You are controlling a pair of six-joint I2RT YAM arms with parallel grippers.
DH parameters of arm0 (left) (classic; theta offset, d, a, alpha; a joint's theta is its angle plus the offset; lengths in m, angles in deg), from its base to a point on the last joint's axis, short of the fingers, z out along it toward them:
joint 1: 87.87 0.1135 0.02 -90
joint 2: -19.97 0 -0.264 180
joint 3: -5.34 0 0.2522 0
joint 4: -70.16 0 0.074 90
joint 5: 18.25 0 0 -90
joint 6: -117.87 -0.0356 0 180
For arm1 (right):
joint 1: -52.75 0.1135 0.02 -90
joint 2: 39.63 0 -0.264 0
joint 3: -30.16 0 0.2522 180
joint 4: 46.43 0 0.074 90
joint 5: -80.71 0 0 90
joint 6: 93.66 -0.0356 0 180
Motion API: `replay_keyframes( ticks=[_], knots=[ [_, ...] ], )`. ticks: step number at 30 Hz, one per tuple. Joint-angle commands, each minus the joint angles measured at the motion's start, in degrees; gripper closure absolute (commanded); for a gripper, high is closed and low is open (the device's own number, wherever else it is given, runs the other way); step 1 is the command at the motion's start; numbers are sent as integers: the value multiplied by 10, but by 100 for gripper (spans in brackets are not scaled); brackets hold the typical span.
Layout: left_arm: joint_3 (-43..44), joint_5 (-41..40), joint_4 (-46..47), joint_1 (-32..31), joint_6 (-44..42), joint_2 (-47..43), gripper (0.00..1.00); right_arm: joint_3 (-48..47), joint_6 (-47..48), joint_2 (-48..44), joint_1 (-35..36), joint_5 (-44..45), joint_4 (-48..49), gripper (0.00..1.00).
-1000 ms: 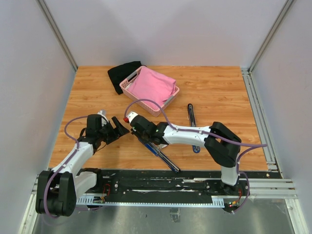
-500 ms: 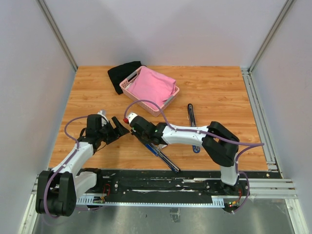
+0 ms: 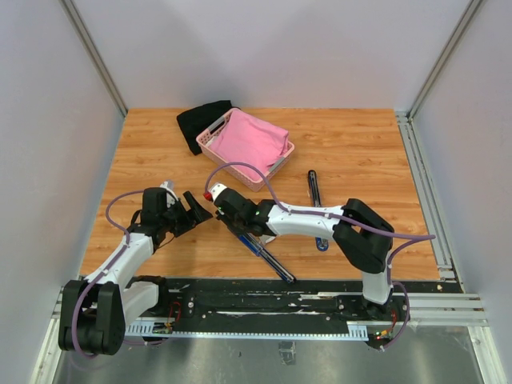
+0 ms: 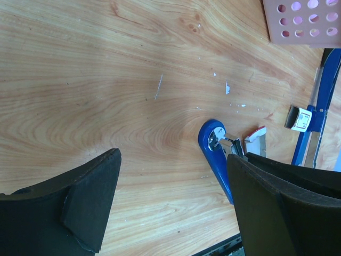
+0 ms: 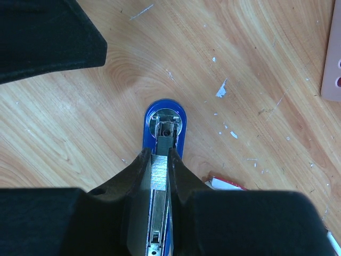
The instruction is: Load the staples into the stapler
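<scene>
over the near middle of the wooden table [image 3: 360,160], pinching the staples [image 5: 159,173] with the right gripper [image 5: 160,154]: narrow grip, with a pad on either side of the silvery ribbed strip. holding that strip directly above the metal rail of the blue stapler [image 5: 181,136], in line with it and just behind its rounded front end; cannot tell whether touching the rail or just clear of it. seen from above, stretched leftward across the table with the right arm over the front part of the stapler, opened out long and lying slantwise toward the near edge. just beside the stapler's tip, half hidden under the right gripper, a small white carton [image 5: 226,184] with red print, flat on the wood. facing it from the left, close but not touching, the left gripper [image 3: 198,208], spread wide and gripping nothing, with its fingers [image 4: 90,202] well apart above the wood. farther back, a pink basket [image 3: 210,132] with a pink cloth [image 3: 248,140] in it, and a black cloth [image 3: 200,120] against its far left side. under the right forearm, a slim dark and blue bar [image 3: 314,190] flat on the table.
</scene>
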Motion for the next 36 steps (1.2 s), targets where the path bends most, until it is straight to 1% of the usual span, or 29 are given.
replay_keyframes(
  ticks=[1,25,36],
  knots=[
    [-5,6,12,6,-11,-2,16,-25,0,-19,-8,-6,-12,85],
    [-6,7,12,6,-14,1,16,-26,17,-3,-20,-16,-3,86],
    [-5,7,14,6,-13,4,16,-35,27,2,-28,-34,-7,86]
  ],
)
